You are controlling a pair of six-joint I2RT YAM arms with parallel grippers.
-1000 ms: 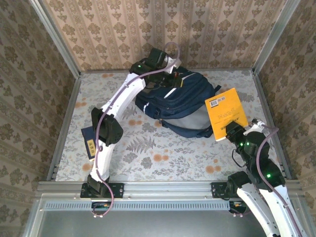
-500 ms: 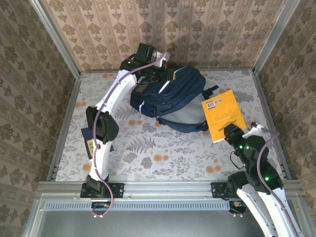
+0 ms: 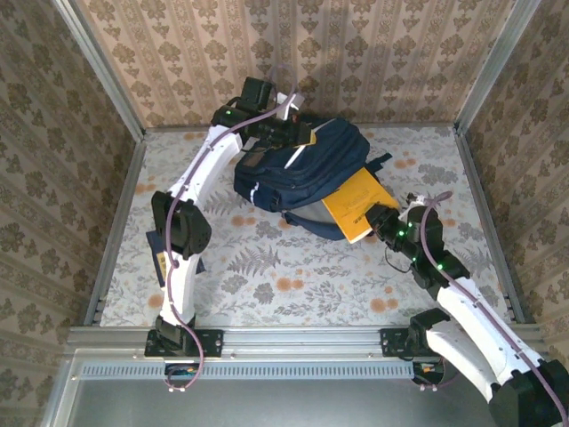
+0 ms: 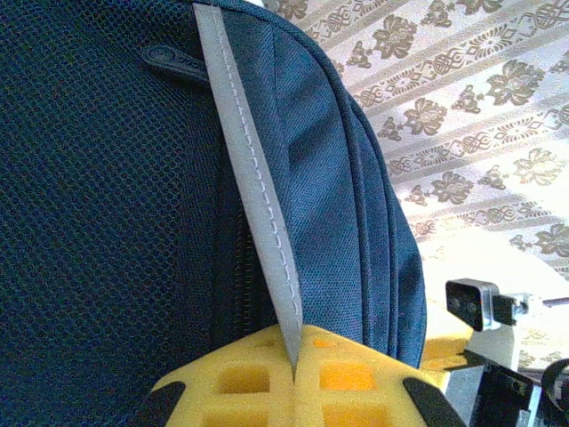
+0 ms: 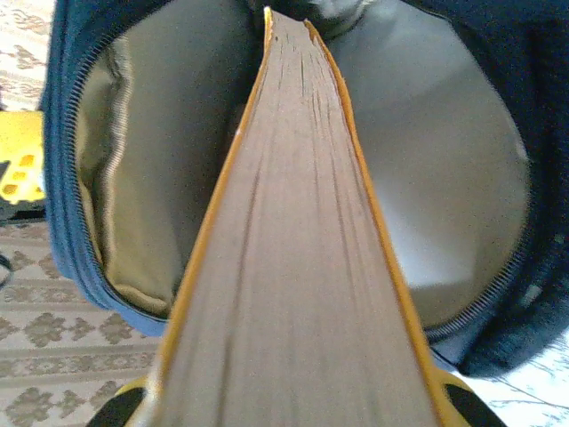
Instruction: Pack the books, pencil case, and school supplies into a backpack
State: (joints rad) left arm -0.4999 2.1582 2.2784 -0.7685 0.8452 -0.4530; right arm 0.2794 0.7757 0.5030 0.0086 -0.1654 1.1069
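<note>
While the yellow book (image 3: 354, 205) is pinched at its near end by the right gripper (image 3: 380, 220), its long axis is pointed straight into the backpack (image 3: 302, 169) mouth, far edge apparently inside | left gripper (image 3: 289, 132) is clamped on the backpack's grey stripe (image 4: 258, 205).

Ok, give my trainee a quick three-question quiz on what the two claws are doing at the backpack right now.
1. True or false: the backpack is zipped shut.
2. The left claw is shut on: A) the backpack's pale stripe; B) a navy book; C) nothing.
3. Fill in: the right claw holds the ____ book, its far end pointing into the backpack's mouth.
Key: 1 false, the mouth gapes open in the right wrist view; 2 A; 3 yellow, the yellow book.
</note>
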